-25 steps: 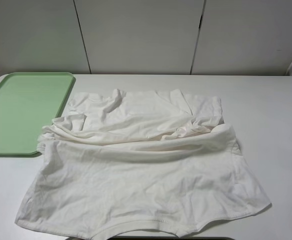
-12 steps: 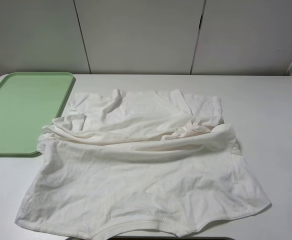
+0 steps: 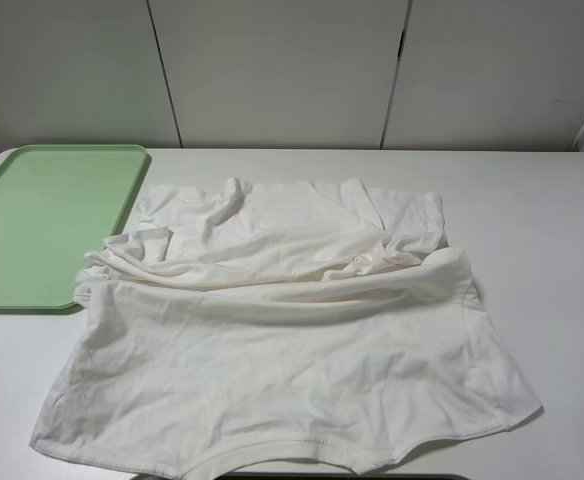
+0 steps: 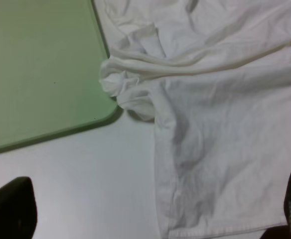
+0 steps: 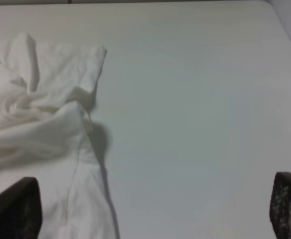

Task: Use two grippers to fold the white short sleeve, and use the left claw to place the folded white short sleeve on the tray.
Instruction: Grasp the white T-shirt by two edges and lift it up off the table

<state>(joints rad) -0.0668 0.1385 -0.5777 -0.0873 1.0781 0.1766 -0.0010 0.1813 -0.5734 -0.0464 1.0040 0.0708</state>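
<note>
The white short sleeve (image 3: 282,320) lies spread and wrinkled on the white table, collar toward the front edge, with a bunched ridge across its middle. The pale green tray (image 3: 32,220) lies flat at the far left, and the shirt's bunched left sleeve touches its near right corner. Neither arm shows in the high view. In the left wrist view my left gripper (image 4: 150,219) is open and empty above the shirt's (image 4: 225,99) left edge, beside the tray (image 4: 36,64). In the right wrist view my right gripper (image 5: 150,214) is open and empty over the shirt's (image 5: 36,124) right side.
The white table (image 3: 552,220) stretches bare to the right of the shirt. White wall panels (image 3: 282,70) stand behind the table's far edge. The shirt's collar reaches close to the front edge.
</note>
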